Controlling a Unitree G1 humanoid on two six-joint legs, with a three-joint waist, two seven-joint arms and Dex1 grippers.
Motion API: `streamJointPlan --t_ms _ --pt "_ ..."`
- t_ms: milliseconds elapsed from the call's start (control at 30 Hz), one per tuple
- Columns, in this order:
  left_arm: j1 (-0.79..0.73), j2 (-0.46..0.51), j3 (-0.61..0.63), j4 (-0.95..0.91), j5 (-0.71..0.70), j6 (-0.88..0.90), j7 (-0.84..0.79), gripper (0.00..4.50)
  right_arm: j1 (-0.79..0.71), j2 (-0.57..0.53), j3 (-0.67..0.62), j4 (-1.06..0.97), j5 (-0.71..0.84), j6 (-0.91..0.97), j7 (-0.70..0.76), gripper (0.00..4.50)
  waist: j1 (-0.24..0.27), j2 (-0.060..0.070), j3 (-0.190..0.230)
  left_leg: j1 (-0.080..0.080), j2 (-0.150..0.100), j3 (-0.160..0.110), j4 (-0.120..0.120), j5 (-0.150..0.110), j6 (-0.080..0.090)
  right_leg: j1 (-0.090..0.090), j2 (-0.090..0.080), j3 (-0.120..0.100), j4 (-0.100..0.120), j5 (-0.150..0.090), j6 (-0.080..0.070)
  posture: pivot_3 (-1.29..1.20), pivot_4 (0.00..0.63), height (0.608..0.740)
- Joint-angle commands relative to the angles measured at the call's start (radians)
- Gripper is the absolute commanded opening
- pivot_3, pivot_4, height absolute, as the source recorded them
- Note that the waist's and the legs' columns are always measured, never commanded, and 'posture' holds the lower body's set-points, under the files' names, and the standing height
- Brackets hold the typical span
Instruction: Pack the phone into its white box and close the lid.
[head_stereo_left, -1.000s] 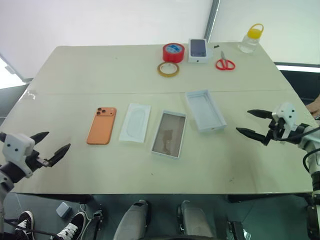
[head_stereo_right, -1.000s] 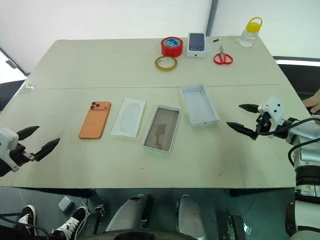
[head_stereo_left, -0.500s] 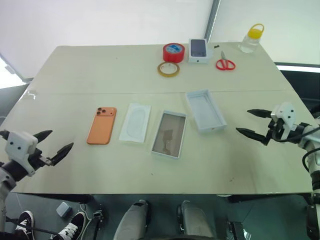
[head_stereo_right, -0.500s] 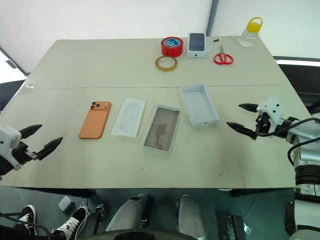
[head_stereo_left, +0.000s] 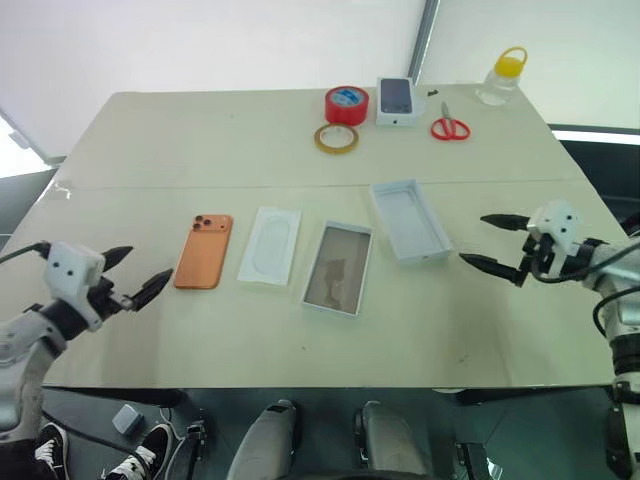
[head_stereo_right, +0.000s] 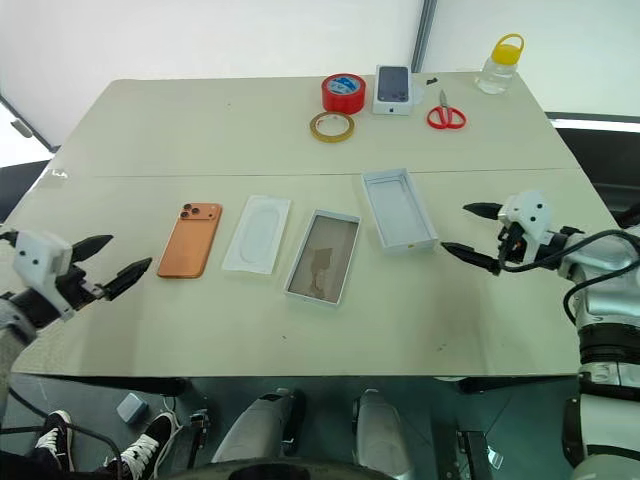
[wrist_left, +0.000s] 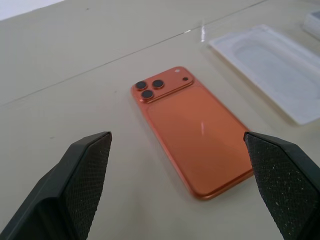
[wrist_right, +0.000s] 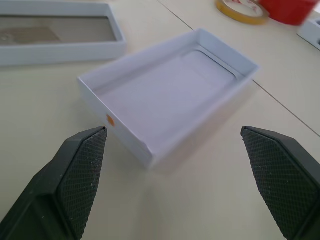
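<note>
Head views: both arms are closing in vs a sec ago. The left end effector (head_stereo_left: 137, 283) is coming in from the table's near-left corner toward the phone (head_stereo_left: 203, 250), fingers spread wide, nothing held, now just beside the phone's near end w/o touching. The right end effector (head_stereo_left: 492, 245) is edging inward from the right edge toward the lid (head_stereo_left: 410, 220), also wide and empty. Nothing on the table has shifted. Looks like the approach stage: phone pick-up first, lid second.

Containers: the white box (head_stereo_left: 338, 268) is sitting mid-table toward the near edge, brownish floor bare, nothing in it. The lid is lying open side up, just beyond and right of the box, also empty. A flat white card (head_stereo_left: 270, 245) is lying between phone and box. Along the far edge: red tape (head_stereo_left: 346, 104), yellow tape ring (head_stereo_left: 336, 138), small carton (head_stereo_left: 396, 101), scissors (head_stereo_left: 450, 127), bottle (head_stereo_left: 502, 77).

Left wrist view: the phone (wrist_left: 192, 128) is lying back-up, lenses at the far end, framed between the spread fingers (wrist_left: 85, 180).

Right wrist view: the lid (wrist_right: 167, 95) is sitting centred ahead of the spread fingers (wrist_right: 82, 172), interior bare; the box's edge (wrist_right: 60, 37) is showing beyond.
</note>
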Motion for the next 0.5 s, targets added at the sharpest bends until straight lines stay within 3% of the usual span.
streamJointPlan --t_ms 33,267,500 --pt "-0.088 -0.009 -0.052 -0.054 -0.053 0.135 0.042 4.45 -0.052 0.022 0.022 -0.168 0.048 0.073 -0.004 4.49 -0.002 0.000 0.000 0.000 0.000 0.000 0.000 0.000 0.000 0.000 0.000 0.000 0.000 0.000 0.000 0.00 0.150 0.740" --pt "-0.309 -0.075 -0.217 -0.017 0.014 0.399 0.224 4.45 -0.088 0.105 0.102 -0.351 0.055 0.167 -0.041 4.49 0.001 -0.001 0.000 -0.001 0.000 0.000 0.003 0.001 -0.002 -0.001 0.001 0.000 0.001 0.001 0.001 0.00 0.150 0.740" --pt "-0.498 -0.198 -0.189 0.090 -0.101 0.564 0.257 4.45 -0.068 0.110 0.111 -0.338 0.055 0.185 -0.046 4.49 0.002 -0.003 0.001 -0.003 -0.001 -0.001 0.006 0.002 -0.004 -0.001 0.000 0.000 0.001 0.002 0.003 0.00 0.150 0.740"
